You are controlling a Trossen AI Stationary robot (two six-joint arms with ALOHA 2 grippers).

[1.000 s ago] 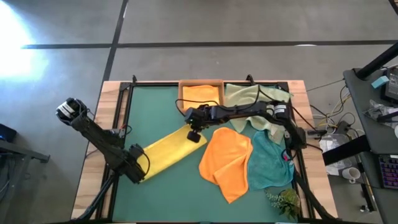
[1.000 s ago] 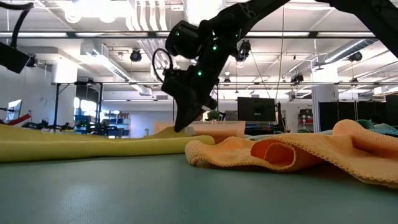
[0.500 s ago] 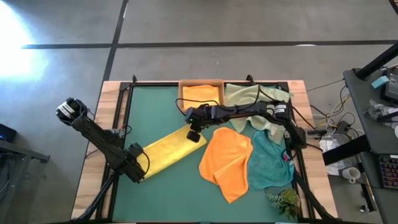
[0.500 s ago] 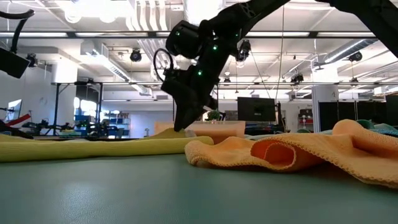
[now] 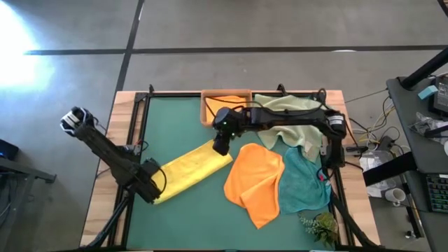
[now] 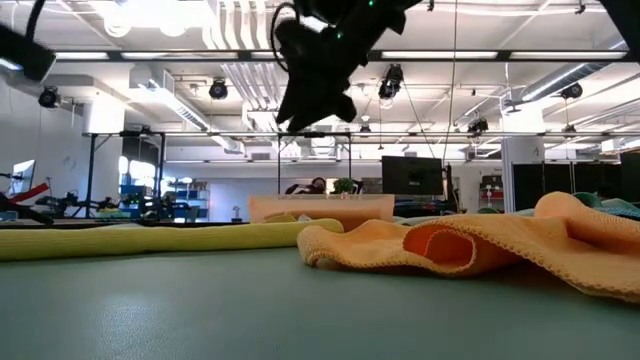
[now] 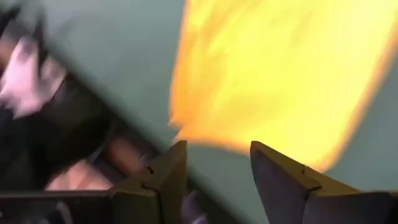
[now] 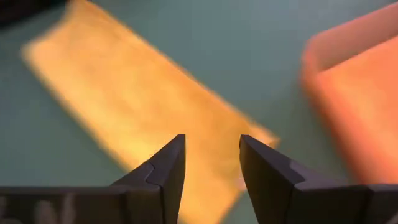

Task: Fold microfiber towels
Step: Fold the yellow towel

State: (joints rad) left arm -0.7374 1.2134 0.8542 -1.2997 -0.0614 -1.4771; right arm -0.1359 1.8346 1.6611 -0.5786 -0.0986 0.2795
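Yellow towel (image 5: 192,170) now released and flat, left gripper (image 5: 150,192) and right gripper (image 5: 220,145) lifted off, jaws apart.

Your left arm reaches in from the counter's left edge, its left gripper (image 5: 155,197) low near the front-left with the jaws standing apart and nothing between them. Your right arm stretches from the right side across the back of the counter toward the middle, wrist bent downward. The right gripper (image 5: 220,147) hangs raised above the surface, jaws parted and empty.
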